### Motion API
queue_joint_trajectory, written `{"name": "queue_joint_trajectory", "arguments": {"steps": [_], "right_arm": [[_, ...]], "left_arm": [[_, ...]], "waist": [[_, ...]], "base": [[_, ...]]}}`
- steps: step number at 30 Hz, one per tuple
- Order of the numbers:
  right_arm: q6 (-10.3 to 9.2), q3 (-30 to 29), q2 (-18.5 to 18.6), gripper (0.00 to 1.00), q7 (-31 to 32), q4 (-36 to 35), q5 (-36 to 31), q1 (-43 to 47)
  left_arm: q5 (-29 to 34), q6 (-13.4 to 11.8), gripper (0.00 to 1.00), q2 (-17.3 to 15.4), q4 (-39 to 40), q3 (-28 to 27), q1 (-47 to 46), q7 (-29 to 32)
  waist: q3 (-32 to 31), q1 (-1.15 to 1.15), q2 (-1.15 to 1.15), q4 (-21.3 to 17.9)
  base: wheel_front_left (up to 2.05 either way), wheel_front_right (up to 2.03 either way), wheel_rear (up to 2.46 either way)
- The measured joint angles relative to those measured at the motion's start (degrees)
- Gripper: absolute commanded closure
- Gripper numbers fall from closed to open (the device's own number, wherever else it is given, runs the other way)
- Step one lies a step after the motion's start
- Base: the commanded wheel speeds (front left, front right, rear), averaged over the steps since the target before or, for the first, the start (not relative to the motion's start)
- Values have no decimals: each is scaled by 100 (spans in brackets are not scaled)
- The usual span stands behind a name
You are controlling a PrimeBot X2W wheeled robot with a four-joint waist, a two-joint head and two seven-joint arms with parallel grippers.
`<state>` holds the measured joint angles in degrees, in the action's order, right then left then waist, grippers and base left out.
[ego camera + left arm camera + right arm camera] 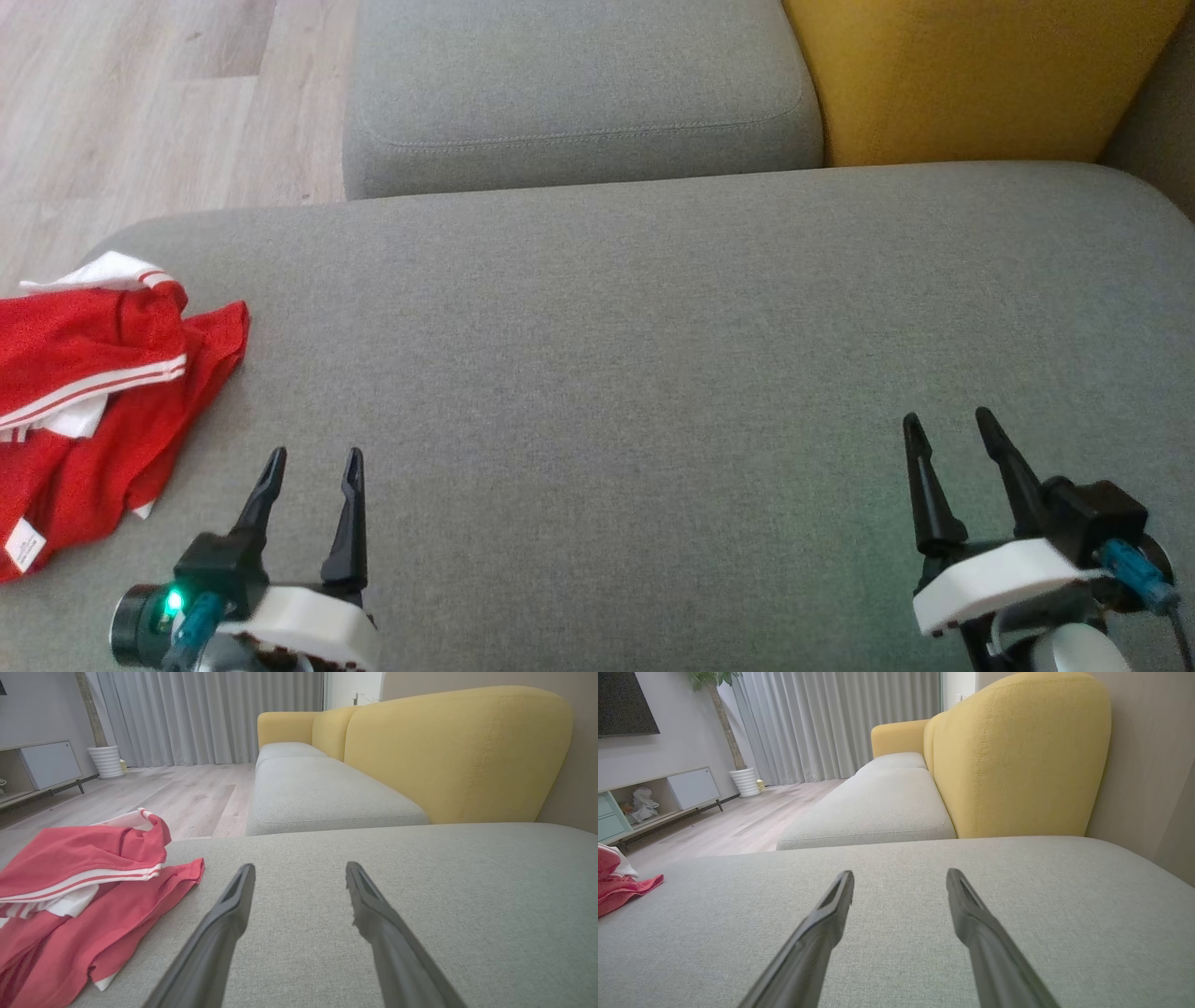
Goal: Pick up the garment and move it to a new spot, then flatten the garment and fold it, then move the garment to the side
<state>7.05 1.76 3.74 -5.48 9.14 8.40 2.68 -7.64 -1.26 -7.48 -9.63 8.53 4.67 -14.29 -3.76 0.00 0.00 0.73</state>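
The red jersey with white stripes lies crumpled at the left edge of the grey sofa seat. The left hand is near it, spread wide and empty. The right hand, well apart from the jersey, is likewise wide and empty. A yellow backrest stands beyond.

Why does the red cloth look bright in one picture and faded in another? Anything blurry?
Head view: soft even light, red garment saturated, green lamp glowing on the left gripper. Left wrist view: paler colours, the fingers blurring toward the bottom edge. Right wrist view: wide lens bulges the yellow backrest.
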Motion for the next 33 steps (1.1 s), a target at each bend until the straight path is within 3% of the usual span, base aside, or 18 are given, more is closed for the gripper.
{"name": "queue_joint_trajectory", "arguments": {"steps": [23, 33], "right_arm": [[0, -101, -25, 0, 69, -18, -66, 42], [0, -56, -38, 0, 69, -167, -158, 47]], "left_arm": [[52, 80, 0, 73, -107, -141, -7, 0], [49, 110, 0, 80, -164, -268, -71, 0]], "waist": [[23, 0, 0, 124], [74, 0, 0, 724]], "base": [[0, 0, 0], [0, 0, 0]]}}
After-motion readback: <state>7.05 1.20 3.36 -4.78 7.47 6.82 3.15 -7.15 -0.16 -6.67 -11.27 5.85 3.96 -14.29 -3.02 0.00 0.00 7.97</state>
